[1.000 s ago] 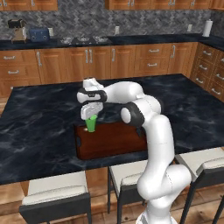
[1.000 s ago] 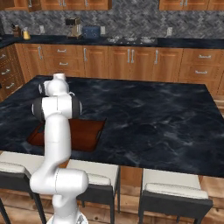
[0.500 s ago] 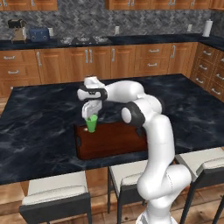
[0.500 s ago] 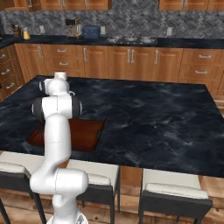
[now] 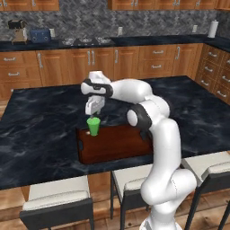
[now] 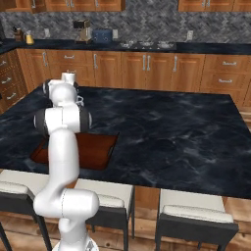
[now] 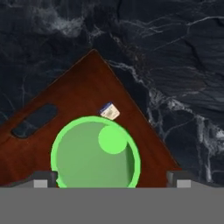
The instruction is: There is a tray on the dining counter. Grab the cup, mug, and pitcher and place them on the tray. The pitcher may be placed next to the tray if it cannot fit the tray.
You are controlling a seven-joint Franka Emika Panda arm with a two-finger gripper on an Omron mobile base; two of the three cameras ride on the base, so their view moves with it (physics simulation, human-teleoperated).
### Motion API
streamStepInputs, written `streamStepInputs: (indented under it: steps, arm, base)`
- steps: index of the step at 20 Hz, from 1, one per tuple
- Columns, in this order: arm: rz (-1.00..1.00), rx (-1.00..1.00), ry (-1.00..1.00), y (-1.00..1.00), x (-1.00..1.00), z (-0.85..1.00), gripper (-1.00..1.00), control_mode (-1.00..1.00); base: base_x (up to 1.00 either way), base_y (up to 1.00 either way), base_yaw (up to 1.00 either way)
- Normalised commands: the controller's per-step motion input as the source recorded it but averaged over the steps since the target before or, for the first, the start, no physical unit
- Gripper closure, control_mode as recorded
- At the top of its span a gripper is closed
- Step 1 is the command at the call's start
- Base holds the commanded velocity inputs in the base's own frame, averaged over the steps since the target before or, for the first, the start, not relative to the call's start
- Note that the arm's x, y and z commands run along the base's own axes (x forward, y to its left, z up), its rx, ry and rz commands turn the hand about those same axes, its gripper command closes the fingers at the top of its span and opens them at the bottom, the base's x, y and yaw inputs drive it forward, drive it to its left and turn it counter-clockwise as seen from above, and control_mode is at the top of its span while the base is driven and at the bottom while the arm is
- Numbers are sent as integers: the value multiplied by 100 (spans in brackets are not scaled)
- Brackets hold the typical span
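The green cup (image 5: 93, 126) stands upright on the left part of the reddish-brown tray (image 5: 117, 146), which lies near the front edge of the dining counter (image 5: 40, 134). My gripper (image 5: 94, 111) hangs straight above the cup, open, its fingertips (image 7: 42, 182) standing wide on either side of the cup's rim (image 7: 95, 154) without gripping it. The tray's corner and one handle slot (image 7: 35, 119) show beyond the cup. The mug is out of view. A small yellow vessel (image 6: 30, 37) on the wall counter, far left, may be the pitcher; it is too small to tell.
A small tan and blue tag (image 7: 109, 111) lies on the tray beside the cup. Stools (image 5: 56, 202) line the counter's front edge. A toaster (image 5: 40, 35) and a coffee machine (image 5: 18, 28) stand on the wall counter at the back.
The jaws have spread wider around the cup, letting it go on the tray. The arm has risen, lifting the gripper up off the cup.
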Motion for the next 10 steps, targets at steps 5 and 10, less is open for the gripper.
streamStepInputs:
  steps: [5, 10]
  arm:
    - [0, 0, 0, -1, -68, 22, -100, -100]
    - [0, 0, 0, -13, -97, 11, -100, -100]
  base:
    - [0, 0, 0]
    - [0, 0, 0]
